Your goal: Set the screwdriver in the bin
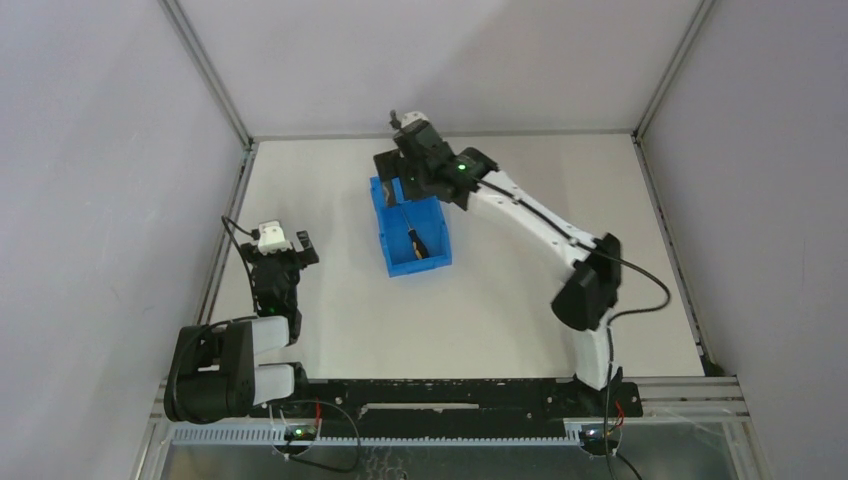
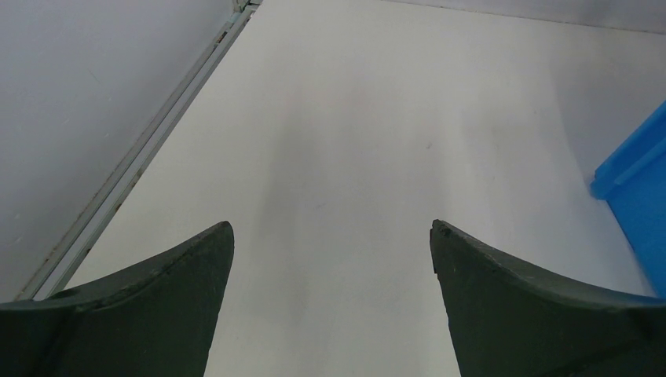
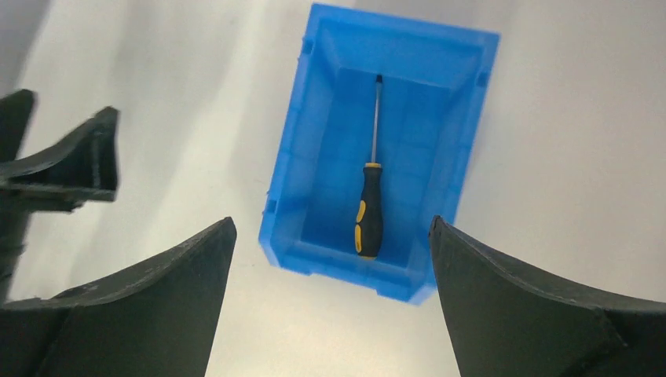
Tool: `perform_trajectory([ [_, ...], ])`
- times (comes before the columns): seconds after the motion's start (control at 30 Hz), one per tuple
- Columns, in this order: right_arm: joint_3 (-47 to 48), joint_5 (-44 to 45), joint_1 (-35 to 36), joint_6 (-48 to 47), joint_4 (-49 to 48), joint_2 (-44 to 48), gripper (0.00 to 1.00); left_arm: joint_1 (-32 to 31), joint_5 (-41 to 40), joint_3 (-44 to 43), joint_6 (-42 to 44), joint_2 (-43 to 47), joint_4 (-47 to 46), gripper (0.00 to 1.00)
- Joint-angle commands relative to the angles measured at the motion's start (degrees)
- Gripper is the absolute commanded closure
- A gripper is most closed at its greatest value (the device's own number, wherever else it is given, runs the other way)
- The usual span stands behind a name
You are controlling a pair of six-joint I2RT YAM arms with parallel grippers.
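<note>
The screwdriver [image 1: 413, 238], with a black and yellow handle and a thin shaft, lies flat on the floor of the blue bin [image 1: 385, 235] in the middle of the table. In the right wrist view the screwdriver [image 3: 370, 212] lies lengthwise in the bin [image 3: 287, 181]. My right gripper [image 1: 405, 170] hangs above the bin's far end, open and empty [image 3: 331, 224]. My left gripper [image 1: 275, 248] is open and empty [image 2: 331, 228] over bare table to the left of the bin. A corner of the bin [image 2: 636, 188] shows at the right edge of the left wrist view.
Grey walls enclose the white table [image 1: 540, 200] on the left, far and right sides. A metal frame rail [image 2: 149, 149] runs along the left edge. A dark part of the left arm [image 3: 71, 157] shows at the left of the right wrist view.
</note>
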State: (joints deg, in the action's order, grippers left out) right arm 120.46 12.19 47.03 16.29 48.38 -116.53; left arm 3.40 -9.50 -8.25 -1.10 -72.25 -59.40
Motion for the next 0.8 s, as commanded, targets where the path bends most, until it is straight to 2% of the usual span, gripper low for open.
perform_trajectory([
  [0.0, -7.37, -0.52, 0.33, -2.31, -5.66, 11.34, 0.00, 0.03, -0.43, -2.72, -0.30, 0.09, -1.51, 0.00],
  [0.13, -20.90, -1.38, -1.71, -2.61, -12.00, 22.77, 0.00, 0.02, -0.47, -2.65, -0.30, 0.10, -1.51, 0.00],
  [0.3, -43.25, -8.42, -9.47, 1.65, -24.09, 39.26, 0.00, 0.03, -0.50, -2.71, -0.30, 0.10, -1.51, 0.00],
  [0.5, -61.52, -9.98, -23.15, 3.61, -25.60, 53.30, 0.00, 0.03, -0.45, -2.71, -0.30, 0.11, -1.51, 0.00],
  [0.63, -74.89, -14.70, -31.83, 6.38, -30.03, 60.99, 0.00, 0.04, -0.47, -2.68, -0.26, 0.09, -1.49, 0.00],
  [0.77, -86.17, -14.43, -36.78, 8.55, -33.13, 66.01, 0.00, 0.03, -0.45, -2.72, -0.32, 0.09, -1.51, 0.00],
])
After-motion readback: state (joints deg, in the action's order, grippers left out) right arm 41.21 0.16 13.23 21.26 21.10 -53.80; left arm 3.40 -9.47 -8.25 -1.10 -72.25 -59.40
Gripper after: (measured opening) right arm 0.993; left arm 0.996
